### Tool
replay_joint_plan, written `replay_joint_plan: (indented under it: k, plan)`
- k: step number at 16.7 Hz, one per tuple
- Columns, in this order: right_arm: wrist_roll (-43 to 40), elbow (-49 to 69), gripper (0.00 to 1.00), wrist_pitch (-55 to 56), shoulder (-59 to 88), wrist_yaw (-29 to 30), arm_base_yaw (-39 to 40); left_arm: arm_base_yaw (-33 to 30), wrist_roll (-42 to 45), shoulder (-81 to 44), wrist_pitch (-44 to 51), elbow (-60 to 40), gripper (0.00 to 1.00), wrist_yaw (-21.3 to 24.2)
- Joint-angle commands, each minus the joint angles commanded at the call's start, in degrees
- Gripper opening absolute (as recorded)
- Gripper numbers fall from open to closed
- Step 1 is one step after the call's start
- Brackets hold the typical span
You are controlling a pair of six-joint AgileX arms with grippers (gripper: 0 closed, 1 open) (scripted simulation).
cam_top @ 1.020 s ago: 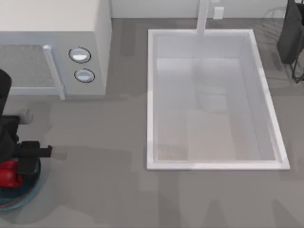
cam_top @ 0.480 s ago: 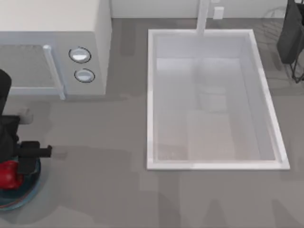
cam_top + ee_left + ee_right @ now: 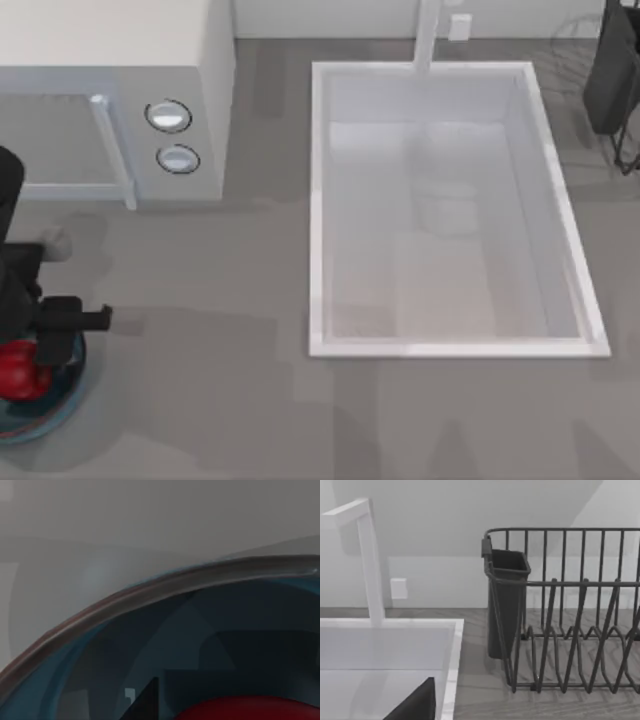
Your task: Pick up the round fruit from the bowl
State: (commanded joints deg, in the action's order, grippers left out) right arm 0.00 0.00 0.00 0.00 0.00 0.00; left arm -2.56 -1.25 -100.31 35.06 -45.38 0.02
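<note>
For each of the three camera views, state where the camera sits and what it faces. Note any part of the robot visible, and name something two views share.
Top view: above the table, looking down on the sink basin, microwave and left arm over the bowl.
Left wrist view: close over the bowl's rim, the round fruit just below.
Right wrist view: faces the dish rack and faucet.
Shared: top and left wrist views both show bowl and fruit.

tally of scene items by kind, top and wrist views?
Round fruit: 1
Bowl: 1
Sink basin: 1
Faucet: 1
Microwave: 1
Dish rack: 1
Grippers: 2, the left gripper over the bowl and the right one in the right wrist view
Total: 8
</note>
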Motion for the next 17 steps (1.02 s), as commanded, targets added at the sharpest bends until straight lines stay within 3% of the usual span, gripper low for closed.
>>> replay_joint_plan:
  k: [6,7,10,13,17]
  plan:
    - [0.0,0.0,1.0,0.0,0.0,0.0,0.0,0.0,0.0,0.0,0.0,0.0,0.0,0.0]
    - [0.0,0.0,1.0,0.0,0.0,0.0,0.0,0.2,0.6,5.4,4.3,-2.4,0.0,0.7]
    - [0.0,0.0,1.0,0.0,0.0,0.0,0.0,0.2,0.6,5.1,6.4,-4.4,0.0,0.7]
    - [0.0,0.0,1.0,0.0,0.0,0.0,0.0,0.0,0.5,4.8,13.9,-11.8,0.0,0.7]
    - [0.0,0.0,1.0,0.0,0.0,0.0,0.0,-0.2,0.2,5.1,31.8,-28.5,0.0,0.7]
